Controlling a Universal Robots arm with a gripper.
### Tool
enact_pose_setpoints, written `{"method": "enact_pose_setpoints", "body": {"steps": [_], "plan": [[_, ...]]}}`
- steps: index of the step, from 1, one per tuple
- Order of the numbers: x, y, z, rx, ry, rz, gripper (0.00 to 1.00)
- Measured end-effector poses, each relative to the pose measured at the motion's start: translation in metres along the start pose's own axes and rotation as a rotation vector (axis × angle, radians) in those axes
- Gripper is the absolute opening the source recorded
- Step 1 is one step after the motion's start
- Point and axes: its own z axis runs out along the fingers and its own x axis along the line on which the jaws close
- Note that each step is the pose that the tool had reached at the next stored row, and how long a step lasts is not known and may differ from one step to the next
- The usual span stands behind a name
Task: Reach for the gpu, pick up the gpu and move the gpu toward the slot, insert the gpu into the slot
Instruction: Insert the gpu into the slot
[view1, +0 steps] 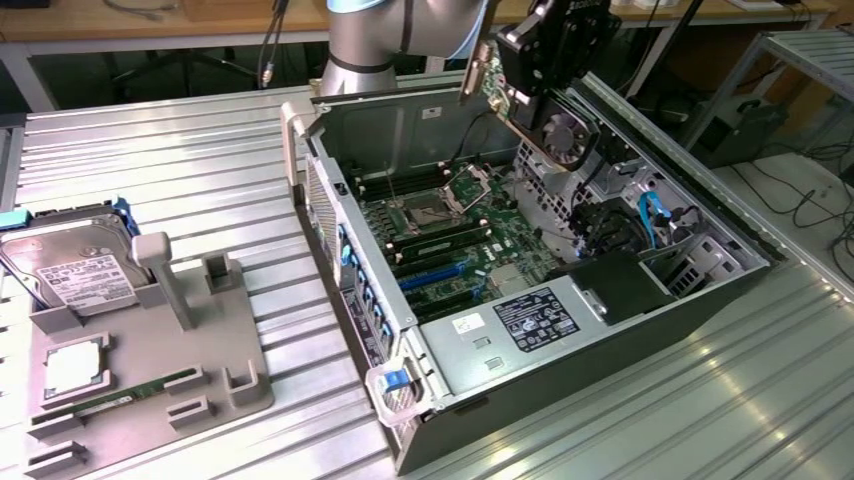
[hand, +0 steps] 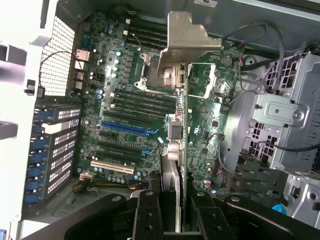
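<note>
My gripper (view1: 523, 75) hangs above the far end of the open computer case (view1: 350, 262), shut on the gpu (view1: 491, 90). The card is held on edge and clear of the board, its silver bracket toward the exterior view's left. In the wrist view the gpu (hand: 176, 150) runs edge-on from between my two black fingers (hand: 145, 215) toward its silver bracket tab (hand: 187, 37); the gripper (hand: 176, 202) is clamped on the card's near end. The slot (hand: 127, 128), a long blue strip on the green motherboard (hand: 107, 75), lies below and to one side of the card. The slot (view1: 434, 277) sits mid-board, uncovered.
Black memory slots (hand: 142, 100) and the CPU socket (hand: 150, 70) lie beside the blue strip. A metal drive cage (hand: 280, 115) and cables flank the card's other side. On the exterior view's left, a grey fixture (view1: 200, 350) carries a silver hard drive (view1: 74, 265) and a green memory stick (view1: 127, 392).
</note>
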Motion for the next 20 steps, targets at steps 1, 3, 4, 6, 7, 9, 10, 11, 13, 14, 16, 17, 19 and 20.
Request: {"method": "enact_pose_setpoints", "body": {"steps": [1, 3, 4, 6, 7, 9, 10, 11, 13, 14, 16, 17, 19, 20], "plan": [[0.0000, 0.0000, 0.0000, -0.0001, -0.0002, -0.004, 0.27], [0.0000, 0.0000, 0.0000, -0.0004, -0.0007, -0.016, 0.27], [0.0000, 0.0000, 0.0000, -0.0004, -0.0008, -0.019, 0.27], [0.0000, 0.0000, 0.0000, -0.0006, -0.0011, -0.027, 0.27], [0.0000, 0.0000, 0.0000, -0.0006, -0.0013, -0.032, 0.27], [0.0000, 0.0000, 0.0000, -0.0009, -0.0018, -0.044, 0.27], [0.0000, 0.0000, 0.0000, -0.0011, -0.0021, -0.051, 0.27], [0.0000, 0.0000, 0.0000, -0.0012, -0.0023, -0.057, 0.27], [0.0000, 0.0000, 0.0000, -0.0014, -0.0026, -0.064, 0.27], [0.0000, 0.0000, 0.0000, -0.0014, -0.0028, -0.068, 0.27], [0.0000, 0.0000, 0.0000, -0.0016, -0.0031, -0.076, 0.27], [0.0000, 0.0000, 0.0000, -0.0017, -0.0033, -0.080, 0.27], [0.0000, 0.0000, 0.0000, -0.0019, -0.0036, -0.090, 0.27], [0.0000, 0.0000, 0.0000, -0.0020, -0.0039, -0.095, 0.27]]}}
